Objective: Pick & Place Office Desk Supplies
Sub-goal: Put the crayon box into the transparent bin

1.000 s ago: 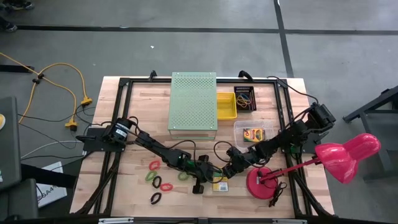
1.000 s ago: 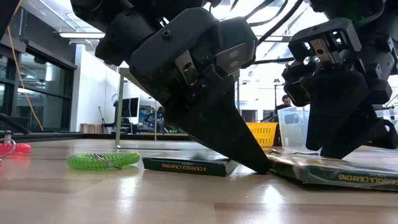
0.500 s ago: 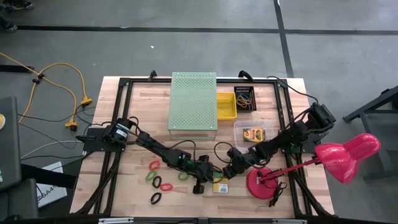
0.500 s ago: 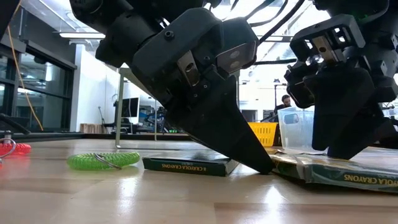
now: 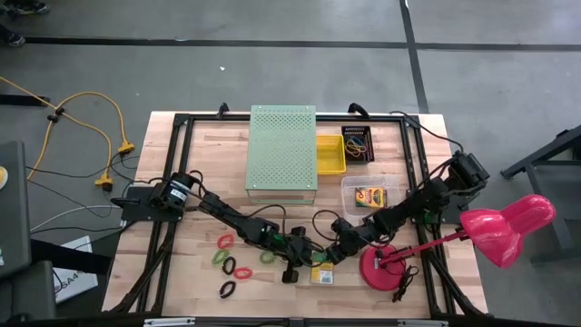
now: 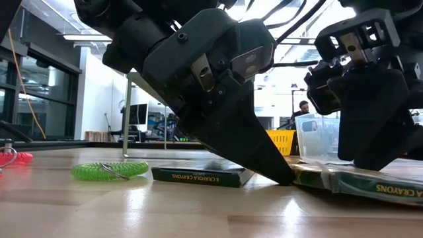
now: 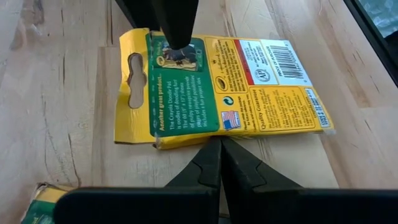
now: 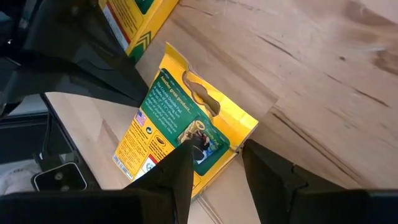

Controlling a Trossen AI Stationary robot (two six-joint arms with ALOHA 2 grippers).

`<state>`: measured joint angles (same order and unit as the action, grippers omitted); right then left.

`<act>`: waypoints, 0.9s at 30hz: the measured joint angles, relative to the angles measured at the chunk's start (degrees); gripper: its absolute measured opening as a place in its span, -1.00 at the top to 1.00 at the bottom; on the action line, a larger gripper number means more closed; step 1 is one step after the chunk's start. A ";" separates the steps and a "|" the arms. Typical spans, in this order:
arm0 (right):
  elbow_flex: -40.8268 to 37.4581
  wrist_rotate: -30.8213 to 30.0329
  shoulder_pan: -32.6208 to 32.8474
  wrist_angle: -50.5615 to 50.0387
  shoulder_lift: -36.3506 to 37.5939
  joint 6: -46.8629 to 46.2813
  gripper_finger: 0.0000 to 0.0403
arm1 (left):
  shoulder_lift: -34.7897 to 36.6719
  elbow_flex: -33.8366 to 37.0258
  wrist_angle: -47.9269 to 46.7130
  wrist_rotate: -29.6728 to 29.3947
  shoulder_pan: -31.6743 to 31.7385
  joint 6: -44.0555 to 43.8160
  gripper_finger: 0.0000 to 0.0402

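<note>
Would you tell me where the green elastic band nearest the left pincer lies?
In the high view, the green elastic band lies on the table's front half, just left of the left pincer.

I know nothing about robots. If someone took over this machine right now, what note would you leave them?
Left tool: shut, with its tip against the edge of a crayon box lying flat at the table's front.
Right tool: open, astride that box's hanger end, not closed on it.
A second box lies flat just beside it.
Done: a third box is in the clear tub, and some bands are in the black tray.
Left: both table boxes and several loose bands at front left.
</note>
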<state>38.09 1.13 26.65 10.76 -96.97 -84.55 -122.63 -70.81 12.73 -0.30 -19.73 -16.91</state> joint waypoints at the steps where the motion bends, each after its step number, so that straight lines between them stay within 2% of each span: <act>1: 0.00 0.13 0.00 -0.06 0.00 0.02 0.36 | 0.02 -0.01 -0.14 0.00 0.00 -0.02 1.00; 9: 0.44 1.35 -0.09 -5.63 0.11 -1.14 0.36 | 0.04 -0.14 -3.77 -0.04 0.05 -1.29 1.00; 27: 0.26 3.50 -0.07 -6.54 0.09 -2.37 0.36 | 1.13 -0.16 -7.94 0.42 0.15 -3.25 1.00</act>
<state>38.35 4.63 26.59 4.23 -96.88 -86.92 -121.49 -70.98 4.79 0.12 -19.58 -20.17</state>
